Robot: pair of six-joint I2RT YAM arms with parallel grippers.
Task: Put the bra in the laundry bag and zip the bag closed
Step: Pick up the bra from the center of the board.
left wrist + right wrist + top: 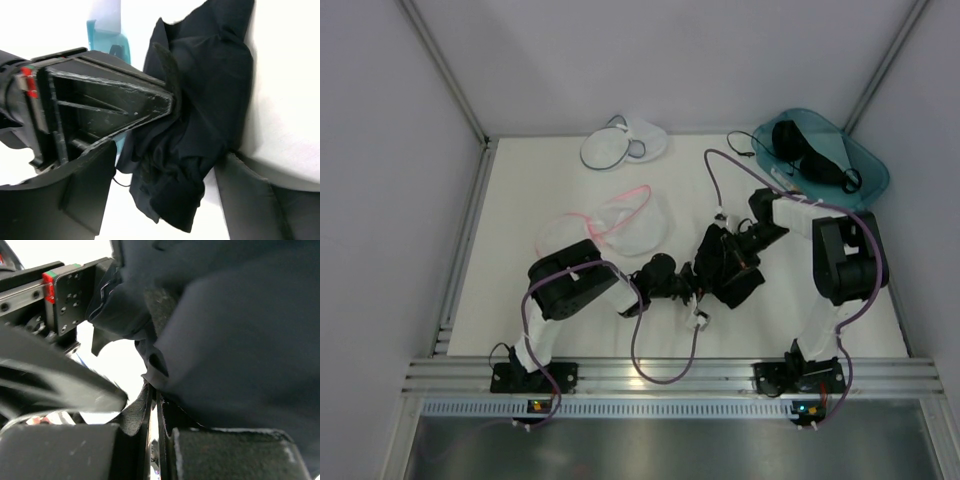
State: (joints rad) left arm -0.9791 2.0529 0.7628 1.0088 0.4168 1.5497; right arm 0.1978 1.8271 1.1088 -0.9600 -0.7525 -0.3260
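The white table (510,200) filled most of the overhead view, with the teal bin (873,168) at its far right corner holding dark things (810,152) too small to identify. Left of the bin and nearer the arms lay a round mesh bag with a pink rim (632,225). The laundry bag (620,145), with its grey rim, sat left of the bin along the far edge, well apart from both claws. Nearer than the bin, towards the arm bases, the two black claws met in one dark clump, and from above the bra (210,90) could not be told from them. The wrist cameras separated what the overhead view merged. The right wrist view, largely blocked by blurred black cloth, showed the right claw (154,435) clenched on a fold of the bra, its pads pressed together with fabric between them. The left wrist view showed that same claw entering from the left and pinching the crumpled bra, with a sliver of the bin behind it. There the left claw (167,160) stood released, one finger on each side of the hanging cloth. Cups and straps could not be made out.
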